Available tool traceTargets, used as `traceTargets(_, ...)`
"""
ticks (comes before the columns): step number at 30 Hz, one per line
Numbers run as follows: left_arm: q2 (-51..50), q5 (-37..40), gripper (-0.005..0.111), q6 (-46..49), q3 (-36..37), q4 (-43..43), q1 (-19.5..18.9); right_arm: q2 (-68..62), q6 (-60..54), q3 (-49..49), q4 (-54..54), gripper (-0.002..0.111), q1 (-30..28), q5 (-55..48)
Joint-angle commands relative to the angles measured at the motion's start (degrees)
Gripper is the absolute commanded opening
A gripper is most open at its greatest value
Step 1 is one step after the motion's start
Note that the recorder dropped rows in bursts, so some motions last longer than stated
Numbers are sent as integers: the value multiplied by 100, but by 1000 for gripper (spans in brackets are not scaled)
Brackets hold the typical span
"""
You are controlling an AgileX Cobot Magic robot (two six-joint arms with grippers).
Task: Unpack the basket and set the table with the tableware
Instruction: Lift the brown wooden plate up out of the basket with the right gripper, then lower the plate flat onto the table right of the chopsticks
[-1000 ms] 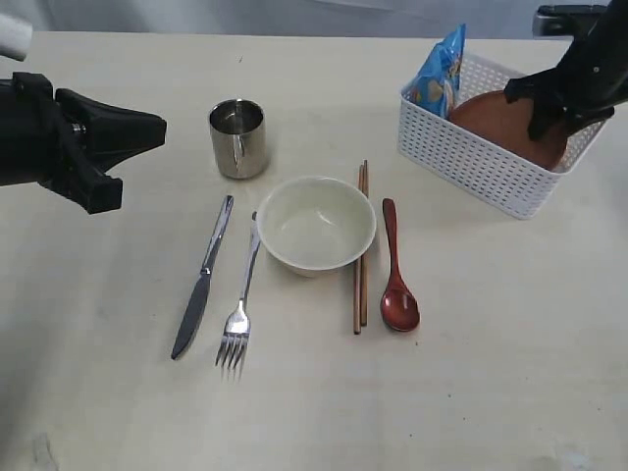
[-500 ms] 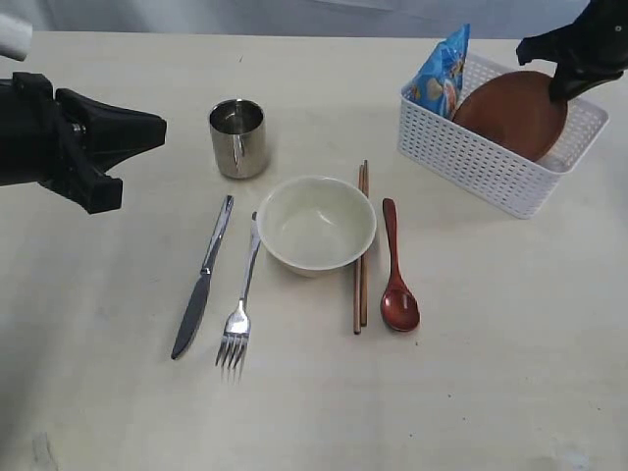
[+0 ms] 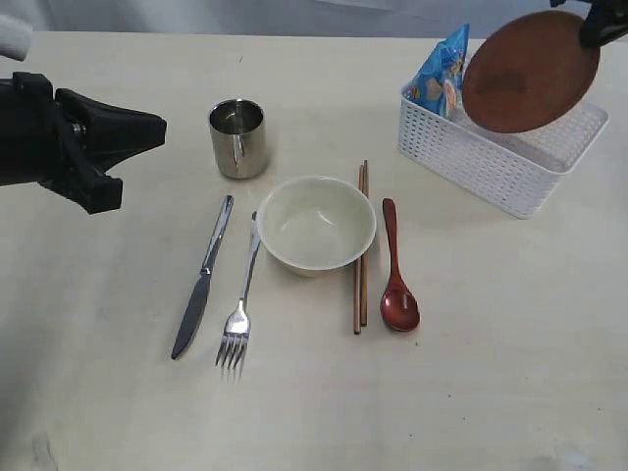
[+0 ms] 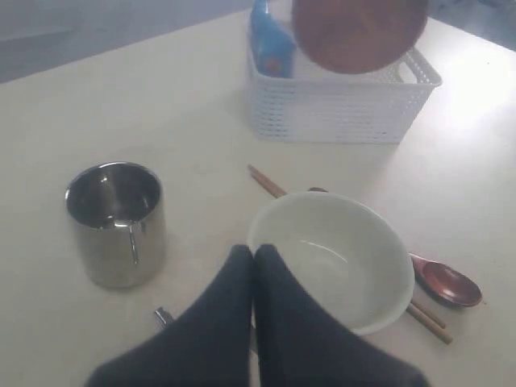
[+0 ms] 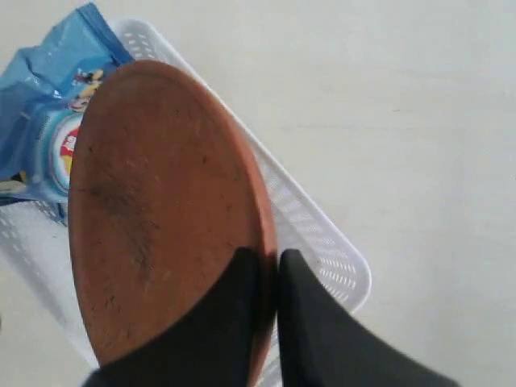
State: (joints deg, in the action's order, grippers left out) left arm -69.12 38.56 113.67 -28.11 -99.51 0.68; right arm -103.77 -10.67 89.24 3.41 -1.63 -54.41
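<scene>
The right pincer (image 5: 268, 260) grips a round matte brown plate (image 3: 531, 71) by its rim above a white perforated plastic basket (image 3: 471, 162). The left pincer (image 4: 254, 256) hovers clenched, empty.

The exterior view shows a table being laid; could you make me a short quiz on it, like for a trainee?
1. True or false: the brown plate lies flat on the table.
2. What shows inside the basket? A steel cup; B blue snack bag; C fork.
3. What lies between the bowl and the spoon?
Key: 1 false, the right hand holds it tilted above the basket. 2 B. 3 the chopsticks.
</scene>
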Motion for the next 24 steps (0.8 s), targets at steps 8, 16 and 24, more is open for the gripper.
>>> traceTargets(8, 42, 62, 0, -9, 34, -44, -14, 586, -552, -59, 1551, 0, -22, -888)
traceTargets(16, 42, 62, 0, -20, 34, -44, -14, 586, -564, -802, 2353, 0, 501, -349)
traceTargets(24, 42, 62, 0, -62, 34, -44, -14, 586, 172, -1602, 2353, 0, 938, 711)
